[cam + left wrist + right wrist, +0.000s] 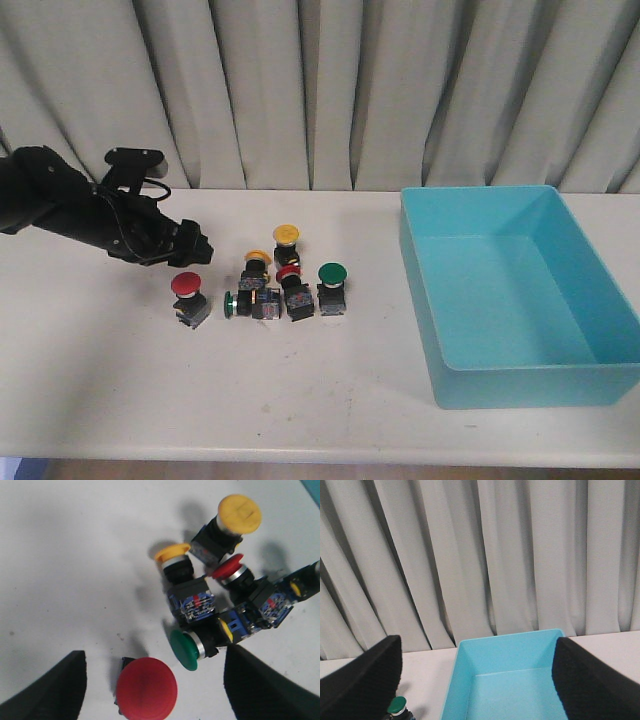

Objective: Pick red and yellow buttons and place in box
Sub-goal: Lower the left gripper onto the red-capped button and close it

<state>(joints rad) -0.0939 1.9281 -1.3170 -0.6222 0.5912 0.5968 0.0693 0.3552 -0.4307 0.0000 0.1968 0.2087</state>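
Tabletop (100,380): box (520,300) right of frame, nothing in it. Red button (189,297) left of centre, other red (292,290) and yellow buttons (286,240) clustered mid-frame with green switch (331,286). Left end effector (150,690) open over the red button. Right end effector (475,680) open, aimed at box.

It looks like a robot lab or test cell: a plain white table (90,370) stands before a floor-length pleated grey curtain (330,90) used as a backdrop, with a black robot arm (70,210) and industrial push-button switches (265,285) laid out.
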